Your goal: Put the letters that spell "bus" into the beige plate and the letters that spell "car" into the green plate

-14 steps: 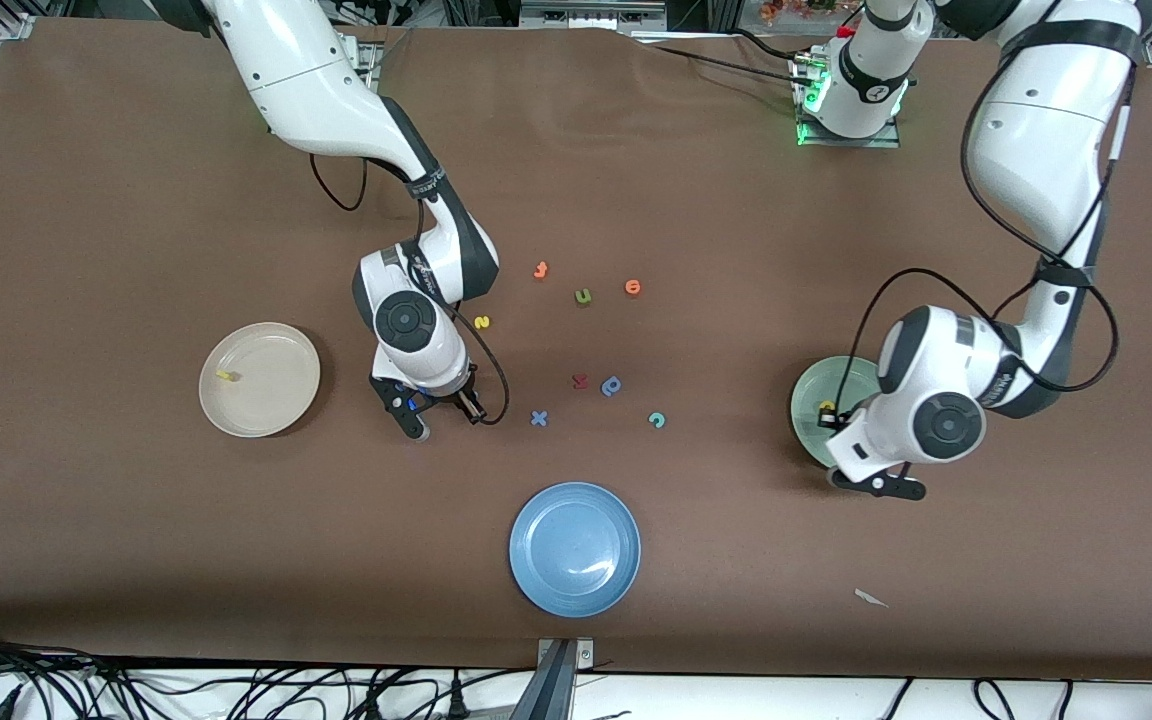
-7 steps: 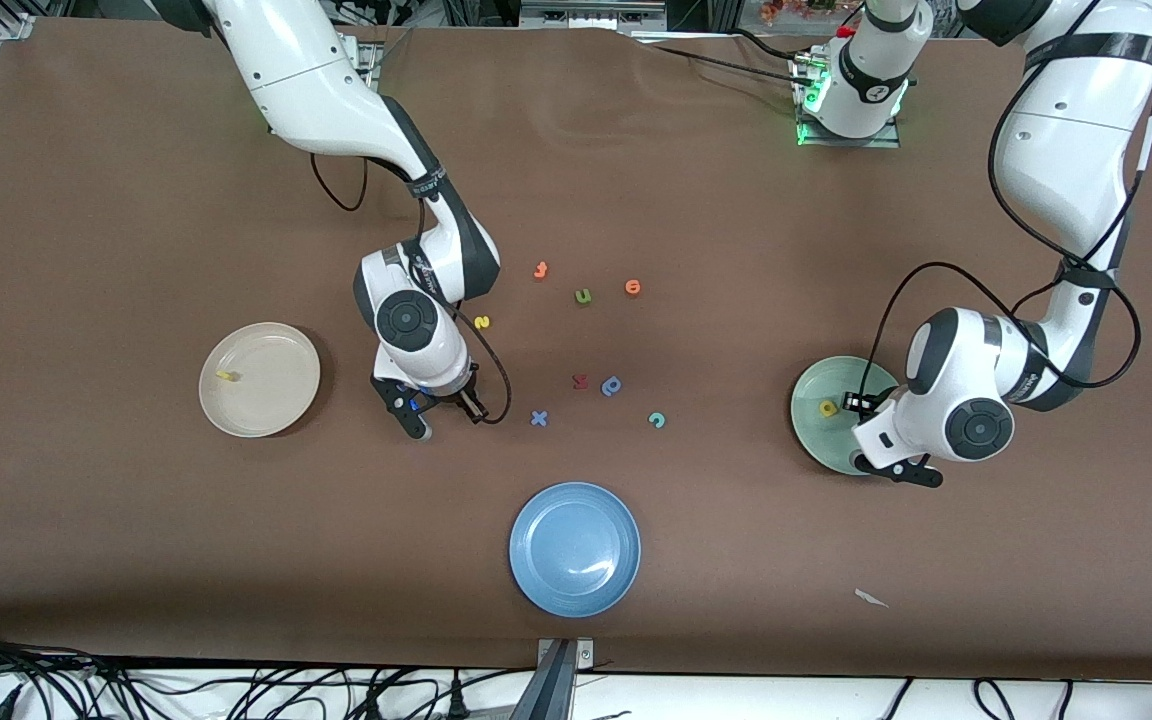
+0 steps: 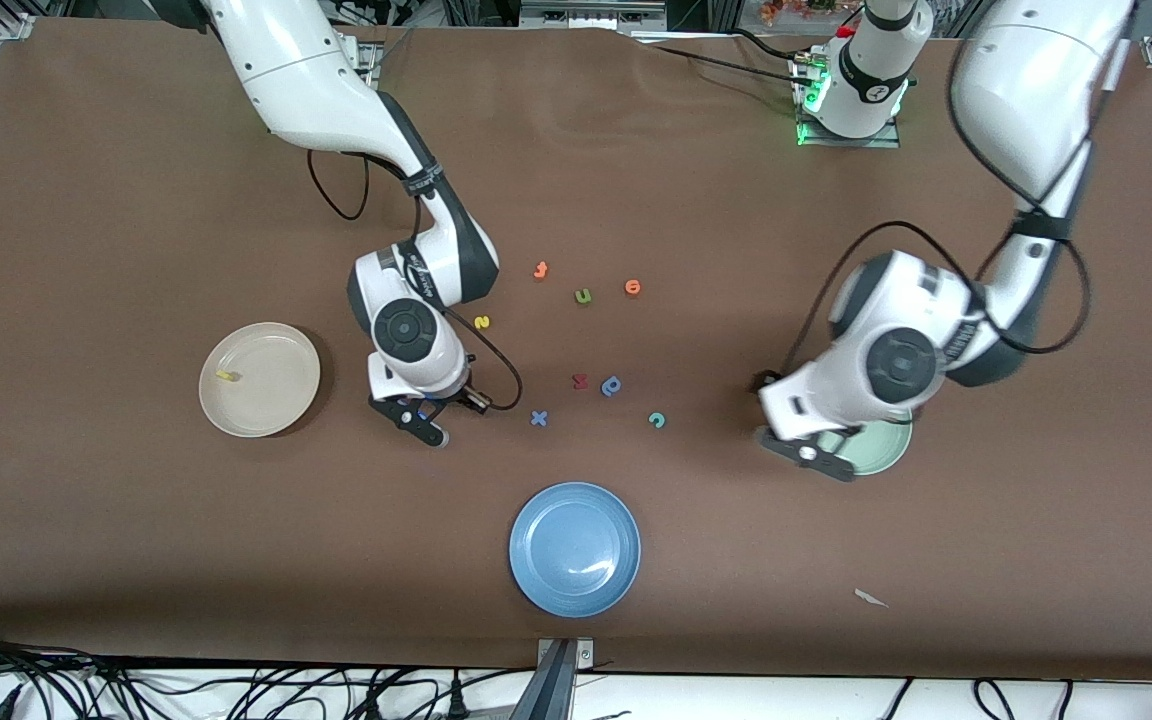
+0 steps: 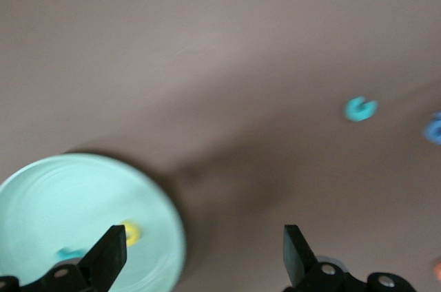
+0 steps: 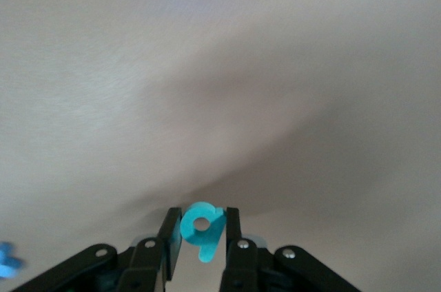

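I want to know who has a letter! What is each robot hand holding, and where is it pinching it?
The right gripper pinches the teal "b" by the sides of its round part. The left gripper is open, holding nothing.

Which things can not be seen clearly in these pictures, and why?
- Green plate: front view, mostly covered by the left arm; its contents show only in the left wrist view, motion-blurred, a yellow letter and a teal smear.
- Left claw: open, fingertips cut off by the picture's edge.
- Right claw: shut on the teal "b"; front view, hidden under its wrist.
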{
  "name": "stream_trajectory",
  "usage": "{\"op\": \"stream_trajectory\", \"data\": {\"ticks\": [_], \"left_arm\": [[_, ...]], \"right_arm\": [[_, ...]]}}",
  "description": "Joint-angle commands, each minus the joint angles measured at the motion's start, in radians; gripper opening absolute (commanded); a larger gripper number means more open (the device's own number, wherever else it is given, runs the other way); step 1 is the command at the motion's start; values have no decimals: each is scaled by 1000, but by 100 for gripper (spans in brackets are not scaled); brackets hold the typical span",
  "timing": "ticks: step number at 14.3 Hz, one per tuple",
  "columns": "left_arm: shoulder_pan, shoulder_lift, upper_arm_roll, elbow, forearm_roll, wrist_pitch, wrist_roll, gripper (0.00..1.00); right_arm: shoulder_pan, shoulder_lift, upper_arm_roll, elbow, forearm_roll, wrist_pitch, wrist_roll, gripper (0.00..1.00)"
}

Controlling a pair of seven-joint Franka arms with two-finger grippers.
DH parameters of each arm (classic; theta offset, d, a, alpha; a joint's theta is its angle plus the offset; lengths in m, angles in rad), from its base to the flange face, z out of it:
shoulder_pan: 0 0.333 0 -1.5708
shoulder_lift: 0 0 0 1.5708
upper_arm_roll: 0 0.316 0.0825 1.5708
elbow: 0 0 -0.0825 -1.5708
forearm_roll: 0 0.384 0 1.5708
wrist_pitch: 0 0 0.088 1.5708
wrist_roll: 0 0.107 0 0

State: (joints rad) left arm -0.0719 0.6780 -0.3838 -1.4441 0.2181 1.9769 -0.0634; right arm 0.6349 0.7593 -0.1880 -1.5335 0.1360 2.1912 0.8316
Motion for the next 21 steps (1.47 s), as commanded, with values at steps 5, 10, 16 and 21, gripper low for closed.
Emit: {"op": "stream_trajectory", "data": {"ticks": [5, 10, 16, 21], "left_arm": [[-161, 198, 31, 94, 104, 224, -81, 69], [-169, 229, 28, 90, 124, 226, -81, 70], [-200, 276, 29, 88, 115, 335, -116, 70], [-200, 285, 29, 90, 132, 333, -122, 10]], "right_arm": [[-3, -199, -169, -230, 4, -74, -581, 10], [-4, -342, -287, -503, 10, 102, -857, 10], [-20, -351, -327, -654, 83, 331, -1004, 89], [2, -356, -277, -521, 183, 102, -854, 99]]}}
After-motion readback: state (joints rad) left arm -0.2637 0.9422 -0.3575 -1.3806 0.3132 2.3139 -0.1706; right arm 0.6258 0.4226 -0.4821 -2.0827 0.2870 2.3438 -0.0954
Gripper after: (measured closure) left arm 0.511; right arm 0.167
